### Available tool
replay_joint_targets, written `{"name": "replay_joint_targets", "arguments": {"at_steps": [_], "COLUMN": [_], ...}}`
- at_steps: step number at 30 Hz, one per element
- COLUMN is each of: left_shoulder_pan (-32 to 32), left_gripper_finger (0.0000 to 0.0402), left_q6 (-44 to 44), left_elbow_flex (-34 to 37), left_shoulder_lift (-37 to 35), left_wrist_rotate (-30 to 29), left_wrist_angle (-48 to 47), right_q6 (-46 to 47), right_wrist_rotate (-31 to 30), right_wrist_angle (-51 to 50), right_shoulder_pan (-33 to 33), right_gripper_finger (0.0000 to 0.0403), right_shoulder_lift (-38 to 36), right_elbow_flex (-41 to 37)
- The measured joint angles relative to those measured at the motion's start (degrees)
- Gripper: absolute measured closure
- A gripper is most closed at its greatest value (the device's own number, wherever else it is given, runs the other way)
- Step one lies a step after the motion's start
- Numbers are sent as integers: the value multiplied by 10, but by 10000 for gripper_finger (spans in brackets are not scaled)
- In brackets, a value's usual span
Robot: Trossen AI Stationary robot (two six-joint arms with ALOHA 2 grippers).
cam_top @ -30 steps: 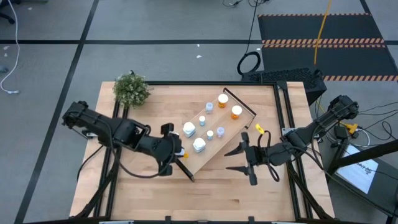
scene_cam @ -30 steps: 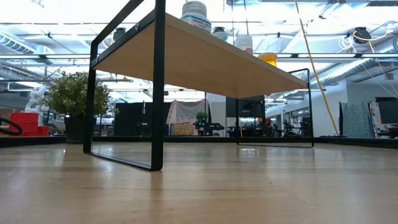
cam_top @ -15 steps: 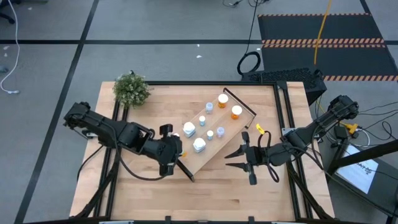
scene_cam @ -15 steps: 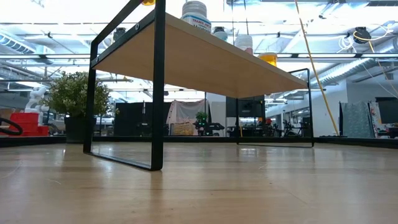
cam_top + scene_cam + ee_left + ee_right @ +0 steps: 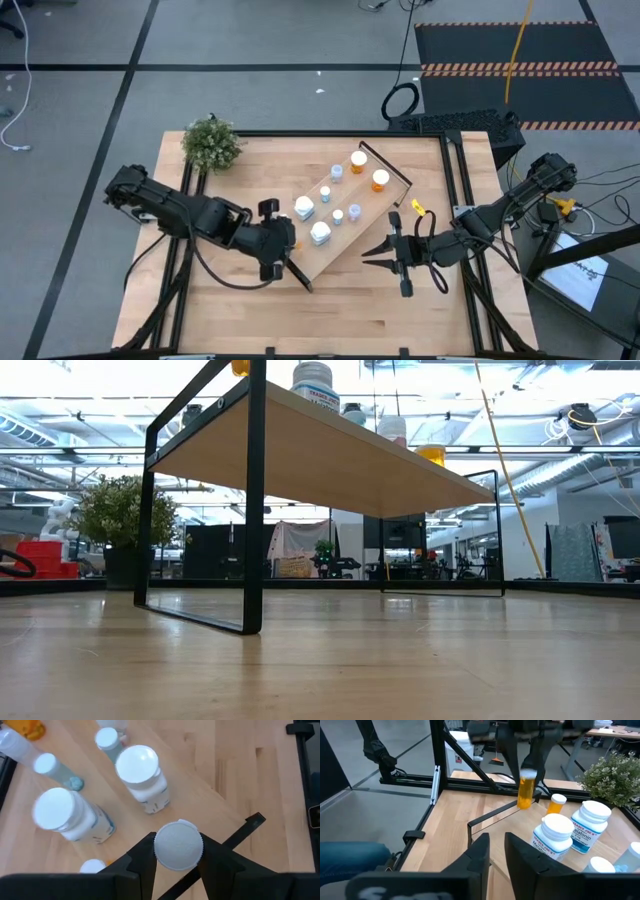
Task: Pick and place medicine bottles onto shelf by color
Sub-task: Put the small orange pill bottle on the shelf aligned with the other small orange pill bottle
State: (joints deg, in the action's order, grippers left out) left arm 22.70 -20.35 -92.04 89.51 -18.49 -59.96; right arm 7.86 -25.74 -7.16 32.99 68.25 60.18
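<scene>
- At the far left of the table we see the small green plant (image 5: 211,144) at the back corner, well apart from the work.
- Our left gripper (image 5: 281,246) hangs over the near-left end of the shelf (image 5: 375,205); its fingers (image 5: 141,857) are clamped on the white cap of an orange bottle (image 5: 526,790), held above the board's end bracket.
- Along the shelf, which lies slantwise on the table (image 5: 460,310), we count two large white bottles (image 5: 304,208) nearest that gripper, then four small pale blue ones (image 5: 337,173), then two orange bottles (image 5: 380,180) at the far right end.
- Our right gripper (image 5: 372,257) hovers just off the shelf's near edge, fingers (image 5: 476,855) close together with a narrow gap, holding nothing.
</scene>
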Motion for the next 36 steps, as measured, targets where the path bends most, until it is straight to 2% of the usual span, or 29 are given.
{"name": "replay_joint_targets", "arguments": {"at_steps": [6,18,27,36], "left_shoulder_pan": [-6,-14,-19,-19], "left_gripper_finger": [273,273,273,272], "left_q6": [5,9,21,22], "left_elbow_flex": [0,0,1,1], "left_shoulder_lift": [30,44,76,75], "left_wrist_rotate": [3,-12,22,27], "left_wrist_angle": [-1,0,-11,-14], "right_q6": [0,0,0,0], "right_wrist_rotate": [0,0,2,3], "right_wrist_angle": [0,0,1,0], "right_shoulder_pan": [0,0,0,0], "right_gripper_finger": [353,353,353,353], "right_shoulder_lift": [0,0,-2,-5], "right_elbow_flex": [0,0,0,0]}}
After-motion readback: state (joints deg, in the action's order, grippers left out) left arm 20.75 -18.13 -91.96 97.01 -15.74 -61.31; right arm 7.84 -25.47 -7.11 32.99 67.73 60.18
